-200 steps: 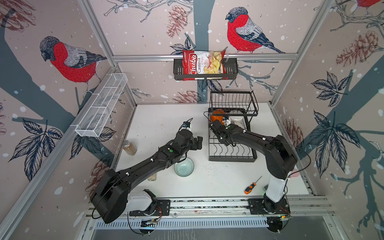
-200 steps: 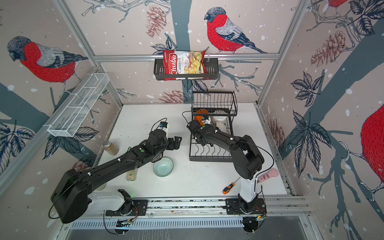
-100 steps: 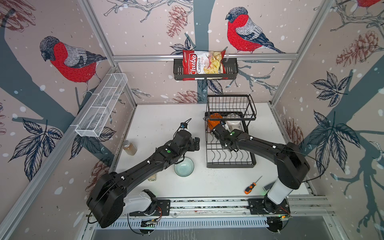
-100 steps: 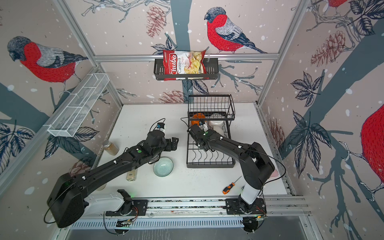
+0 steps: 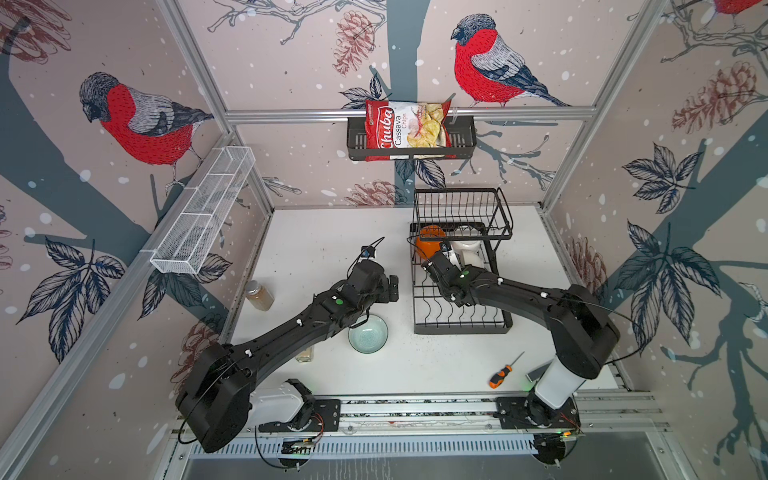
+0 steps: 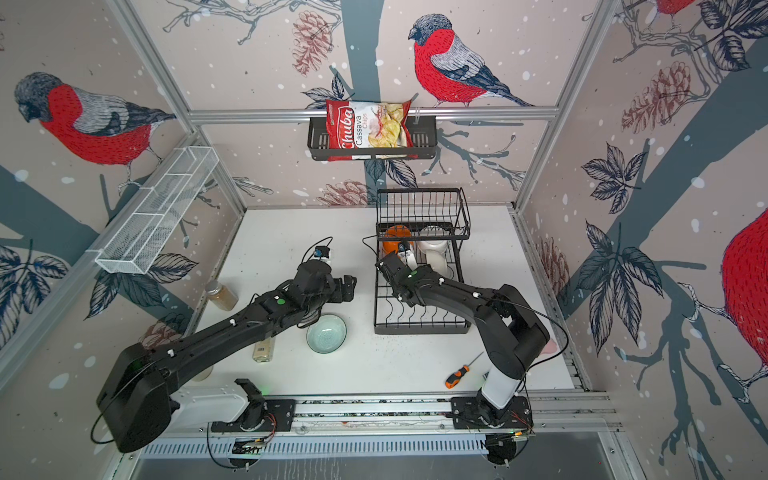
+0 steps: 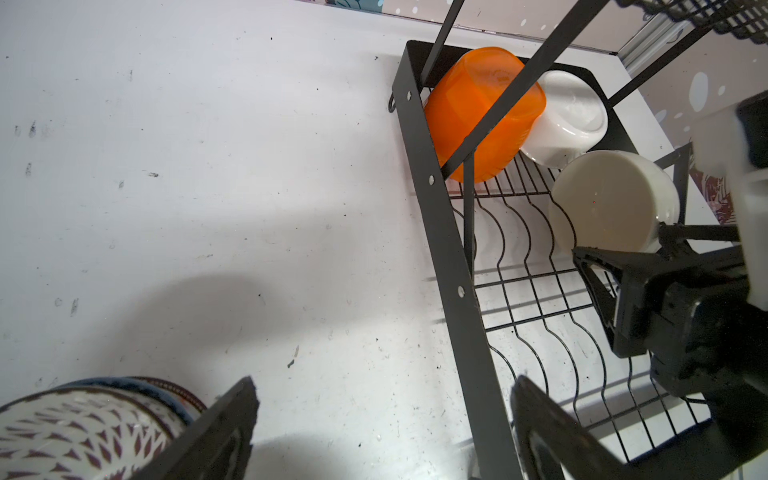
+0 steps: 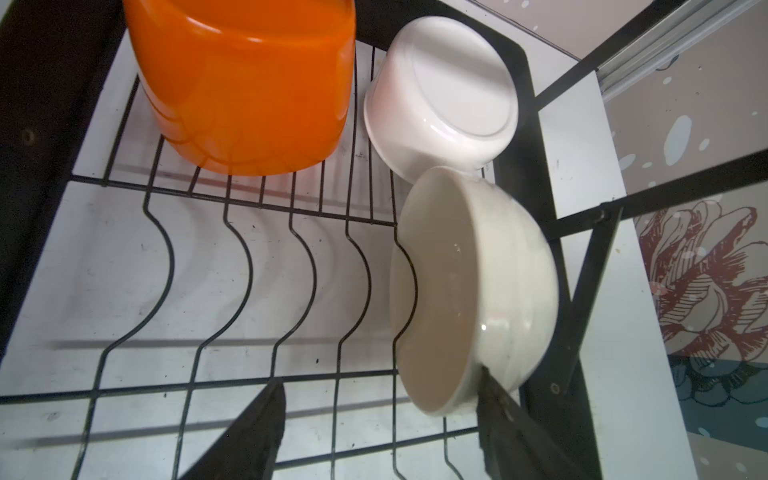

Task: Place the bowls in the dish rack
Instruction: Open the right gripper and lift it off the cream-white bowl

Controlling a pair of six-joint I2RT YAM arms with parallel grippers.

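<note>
Here the right arm stretches into the black wire dish rack (image 5: 459,330), right gripper (image 8: 378,380) jaws apart beside the tipped round cream ceramic bowl (image 8: 511,282); glossy orange bowl (image 8: 249,83) and white ceramic bowl (image 8: 449,91) sit at the rack's 12 o'clock. The left gripper (image 7: 384,381) gapes wide, pale-green ceramic bowl (image 5: 368,334) at its 6 o'clock.

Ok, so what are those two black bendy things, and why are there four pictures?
They are two robot arms, the left arm and the right arm, each ending in jaws for pinching. Two pictures look down from above, side by side. The other two come from cameras on the arms' wrists. On the white table are a black dish rack, a pale green bowl, a jar and a screwdriver. In the rack sit an orange bowl, a white bowl and a cream bowl on its edge. Both pairs of jaws are open and hold nothing. The right ones are beside the cream bowl.
</note>
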